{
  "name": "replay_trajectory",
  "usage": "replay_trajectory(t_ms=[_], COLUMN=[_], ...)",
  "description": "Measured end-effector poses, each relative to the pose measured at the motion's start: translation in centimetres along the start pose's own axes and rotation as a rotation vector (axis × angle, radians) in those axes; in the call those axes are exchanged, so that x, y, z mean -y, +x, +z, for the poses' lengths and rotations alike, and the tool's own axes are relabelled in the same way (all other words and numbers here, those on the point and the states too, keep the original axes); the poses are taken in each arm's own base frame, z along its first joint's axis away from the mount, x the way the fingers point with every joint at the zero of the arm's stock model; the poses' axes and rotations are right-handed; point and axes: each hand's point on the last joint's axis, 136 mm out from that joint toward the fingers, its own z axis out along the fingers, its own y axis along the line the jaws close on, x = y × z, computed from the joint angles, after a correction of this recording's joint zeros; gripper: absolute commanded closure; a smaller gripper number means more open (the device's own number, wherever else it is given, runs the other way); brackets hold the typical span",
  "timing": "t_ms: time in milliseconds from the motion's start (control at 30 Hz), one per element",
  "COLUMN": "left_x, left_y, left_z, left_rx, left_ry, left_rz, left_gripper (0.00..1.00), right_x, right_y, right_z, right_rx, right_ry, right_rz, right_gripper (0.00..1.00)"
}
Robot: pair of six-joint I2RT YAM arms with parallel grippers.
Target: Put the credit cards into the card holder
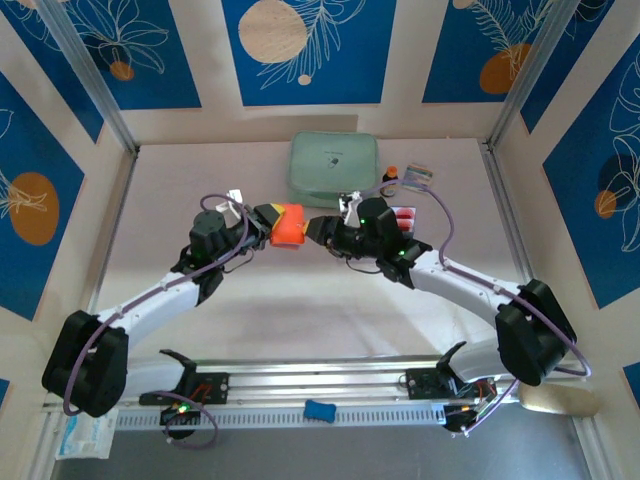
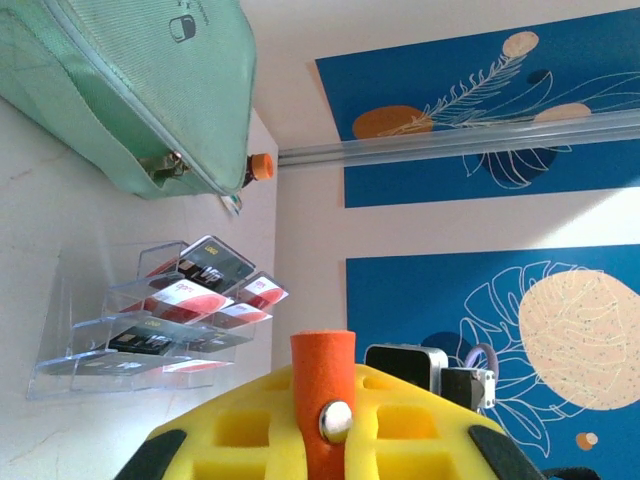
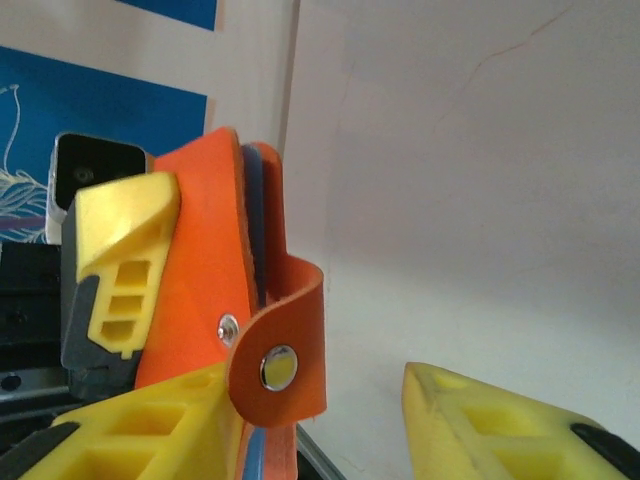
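The orange card holder (image 1: 289, 225) hangs above the table's middle with my left gripper (image 1: 262, 222) shut on it. In the left wrist view its strap with the snap button (image 2: 323, 400) stands pinched between the yellow fingers (image 2: 230, 430). My right gripper (image 1: 318, 228) is right beside the holder, open. In the right wrist view the holder's curled snap flap (image 3: 282, 365) rests against its left finger (image 3: 150, 425), and the other finger (image 3: 500, 425) stands well apart. A dark blue edge (image 3: 255, 215) shows between the holder's flaps. Several credit cards (image 2: 190, 290) lie in a clear tray (image 2: 70, 365).
A large mint-green zip case (image 1: 333, 168) lies at the back centre, with an orange-capped item (image 1: 392, 172) and a small printed packet (image 1: 418, 178) to its right. The clear tray (image 1: 403, 216) sits behind my right arm. A blue object (image 1: 320, 408) rests on the front rail.
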Motion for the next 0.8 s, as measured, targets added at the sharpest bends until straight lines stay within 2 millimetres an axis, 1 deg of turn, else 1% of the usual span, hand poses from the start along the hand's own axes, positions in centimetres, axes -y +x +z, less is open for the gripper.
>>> replay_trajectory(t_ms=[100, 200, 300, 533, 667, 800], left_x=[0.2, 0.4, 0.7, 0.9, 1.2, 1.5], left_y=[0.0, -0.1, -0.2, -0.2, -0.3, -0.6], left_z=[0.0, 0.0, 0.0, 0.2, 0.2, 0.3], left_rx=[0.002, 0.003, 0.006, 0.008, 0.01, 0.022], left_ry=[0.007, 0.017, 0.032, 0.049, 0.067, 0.086], left_rz=[-0.005, -0.014, -0.019, -0.036, -0.042, -0.052], left_gripper=[1.0, 1.0, 1.0, 1.0, 1.0, 1.0], right_x=[0.5, 1.8, 2.1, 0.8, -0.6, -2.0], right_y=[-0.6, -0.6, -0.6, -0.6, -0.5, -1.0], right_z=[-0.1, -0.2, -0.1, 0.3, 0.4, 0.3], right_rx=[0.027, 0.034, 0.034, 0.016, 0.004, 0.012], right_ry=[-0.014, -0.006, -0.013, -0.083, -0.146, -0.216], right_rz=[0.016, 0.046, 0.058, 0.066, 0.066, 0.076], right_gripper=[0.6, 0.62, 0.63, 0.63, 0.63, 0.63])
